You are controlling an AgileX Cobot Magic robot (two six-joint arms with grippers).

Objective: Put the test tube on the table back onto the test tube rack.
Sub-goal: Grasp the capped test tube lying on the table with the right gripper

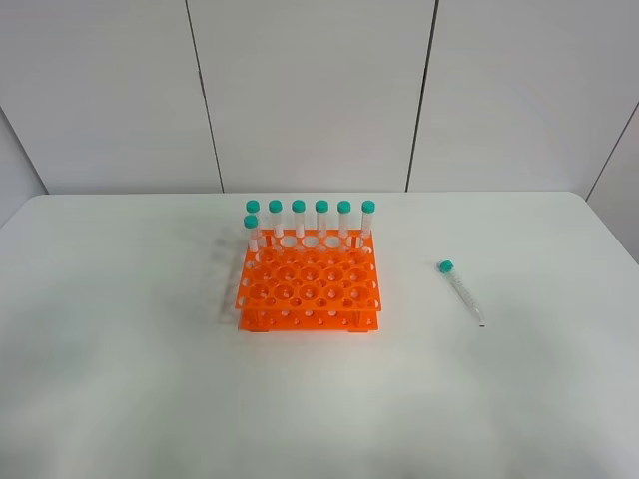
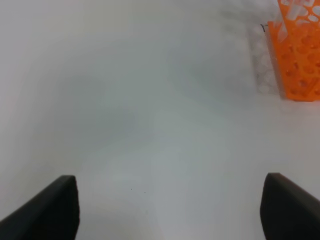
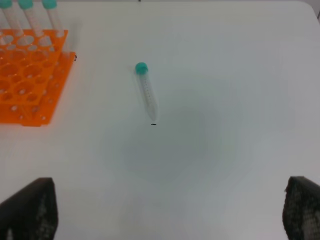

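The test tube [image 1: 462, 292] lies flat on the surface [image 1: 120, 379], right of the test tube rack [image 1: 310, 289]. Light, stiff and probably slick, it is best pinched crosswise near the cap [image 3: 141, 68]. Left fingers [image 2: 50, 212] and right fingers [image 3: 30, 210] stand apart, empty.

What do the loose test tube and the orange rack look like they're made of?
The test tube looks like clear plastic, though glass can't be ruled out: a see-through body with faint markings and an opaque teal cap. The rack is probably molded plastic: uniform bright orange, smooth, pierced with round holes throughout.
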